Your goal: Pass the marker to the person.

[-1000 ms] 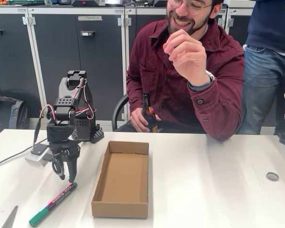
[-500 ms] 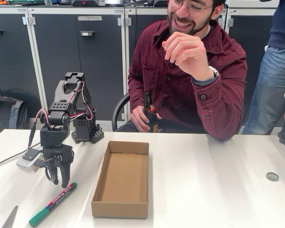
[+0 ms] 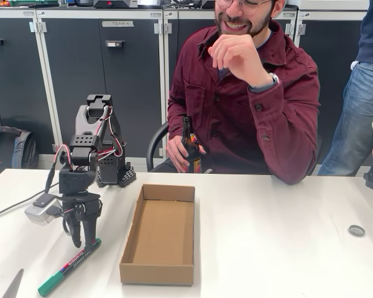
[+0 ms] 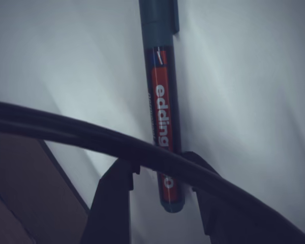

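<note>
The green marker (image 3: 68, 268) lies flat on the white table near its front left corner, slanting up to the right. In the wrist view the marker (image 4: 162, 117) runs top to bottom, showing its red label. My gripper (image 3: 84, 241) points down over the marker's upper right end. It is open, with that end between the fingers (image 4: 114, 203); the right finger looks close to or touching it. A black cable crosses the wrist view. The person (image 3: 236, 118) in a maroon shirt sits behind the table, with one hand raised to the chin and the other holding a brown bottle (image 3: 189, 146).
An open cardboard box (image 3: 132, 233) lies right of the marker. A small round cap (image 3: 356, 230) rests at the table's right side. Another person in jeans (image 3: 360, 105) stands at the right edge. A metal blade-like object (image 3: 12, 285) pokes in at the bottom left.
My gripper has moved a little sideways, over the marker's upper end. The seated person's raised hand moved closer to the chin. The standing person shifted right.
</note>
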You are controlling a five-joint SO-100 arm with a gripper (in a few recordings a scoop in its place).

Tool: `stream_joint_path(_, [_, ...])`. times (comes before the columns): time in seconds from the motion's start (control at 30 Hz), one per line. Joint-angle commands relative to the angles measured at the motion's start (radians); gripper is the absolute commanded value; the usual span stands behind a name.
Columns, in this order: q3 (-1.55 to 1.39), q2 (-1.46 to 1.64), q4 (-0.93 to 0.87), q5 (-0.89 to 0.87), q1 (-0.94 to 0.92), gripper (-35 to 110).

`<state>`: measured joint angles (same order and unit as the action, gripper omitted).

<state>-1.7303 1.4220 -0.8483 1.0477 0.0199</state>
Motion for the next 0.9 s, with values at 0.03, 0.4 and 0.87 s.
stream_joint_path(0.03, [0.025,0.067,0.034,-0.011,0.018,17])
stream_joint_path(0.4, [0.081,-0.015,-0.014,-0.005,0.009,17])
stream_joint_path(0.87, [0.081,-0.083,-0.008,-0.017,-0.018,13])
